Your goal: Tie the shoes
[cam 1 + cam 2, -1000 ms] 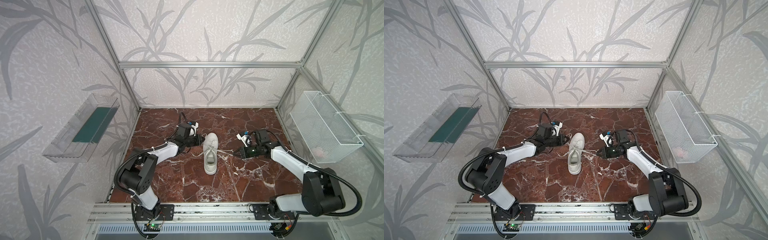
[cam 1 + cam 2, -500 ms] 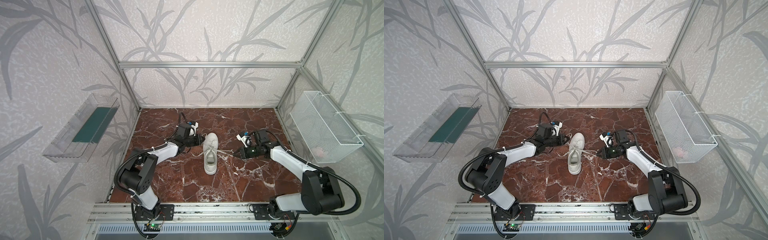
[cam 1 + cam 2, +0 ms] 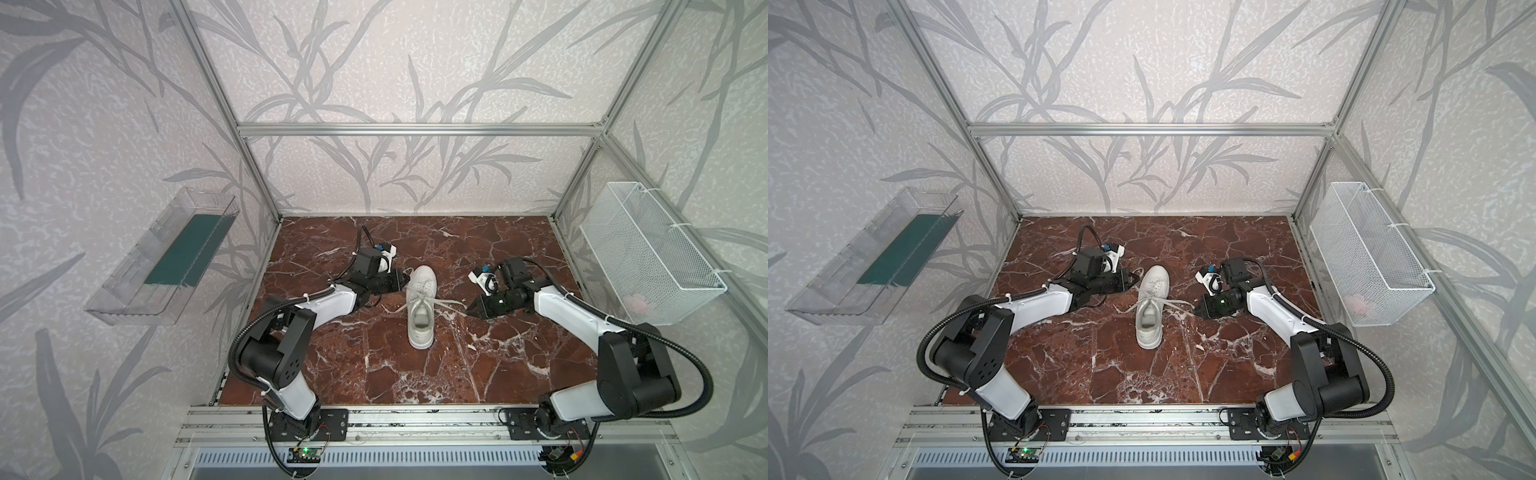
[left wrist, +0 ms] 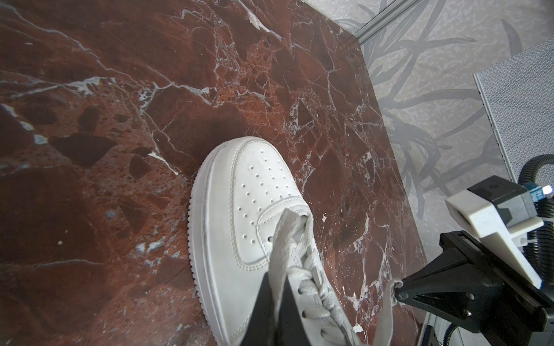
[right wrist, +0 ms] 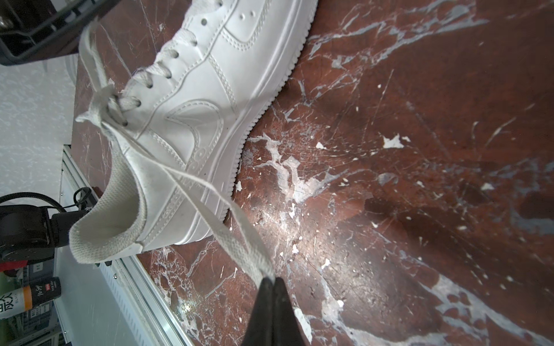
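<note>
Plainly, both grippers were pinched shut on lace [image 5: 248, 248] — the left gripper [image 3: 404, 278] on one end beside the toe, the right gripper [image 3: 469, 311] on the other, off the opposite flank. The sneaker [image 3: 420, 307] sat mid-table on the marble [image 3: 374, 365], toe toward the back wall. I'd say draw both ends outward evenly and low, so the shoe doesn't skid. No brand wording was legible on it — a bottle label [image 5: 30, 295] was cut off, unreadable.
</note>
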Controlling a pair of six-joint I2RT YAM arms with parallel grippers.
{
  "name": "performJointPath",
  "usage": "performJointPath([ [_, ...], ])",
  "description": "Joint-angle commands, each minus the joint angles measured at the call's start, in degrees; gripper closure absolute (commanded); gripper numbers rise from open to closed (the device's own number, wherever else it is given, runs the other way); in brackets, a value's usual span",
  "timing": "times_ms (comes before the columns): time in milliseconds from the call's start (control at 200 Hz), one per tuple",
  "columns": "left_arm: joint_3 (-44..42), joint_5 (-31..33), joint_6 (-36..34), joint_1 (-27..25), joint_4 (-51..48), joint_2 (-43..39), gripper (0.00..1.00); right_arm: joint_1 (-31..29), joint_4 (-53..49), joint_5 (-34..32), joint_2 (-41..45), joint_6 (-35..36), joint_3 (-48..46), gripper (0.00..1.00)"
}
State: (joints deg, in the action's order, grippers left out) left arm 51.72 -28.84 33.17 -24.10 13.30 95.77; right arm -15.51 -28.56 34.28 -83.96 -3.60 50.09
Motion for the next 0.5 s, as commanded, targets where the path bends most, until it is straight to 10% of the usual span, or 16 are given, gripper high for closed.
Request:
performJointPath([
  [0,-0.1,-0.5,0.3,0.6,0.9,-0.1,1.00,-0.7,-0.3,1.0,-0.6,0.3,1.7,1.00],
  [115,-0.8,-1.6,0.8,0.6,2.0,-0.8,0.81,-0.7,1.3,3.4,-0.6,-0.3,1.6,0.99],
  [245,-2.1,-2.0,0.7,0.7,3.6,-2.6,0.59,-0.7,1.0,3.4,-0.7,-0.4,2.2,0.74],
  [495,-4.8,-1.2,-0.5,1.8,1.6,-7.2,0.42,0.3,-1.6,-0.2,0.9,0.8,2.0,0.58],
])
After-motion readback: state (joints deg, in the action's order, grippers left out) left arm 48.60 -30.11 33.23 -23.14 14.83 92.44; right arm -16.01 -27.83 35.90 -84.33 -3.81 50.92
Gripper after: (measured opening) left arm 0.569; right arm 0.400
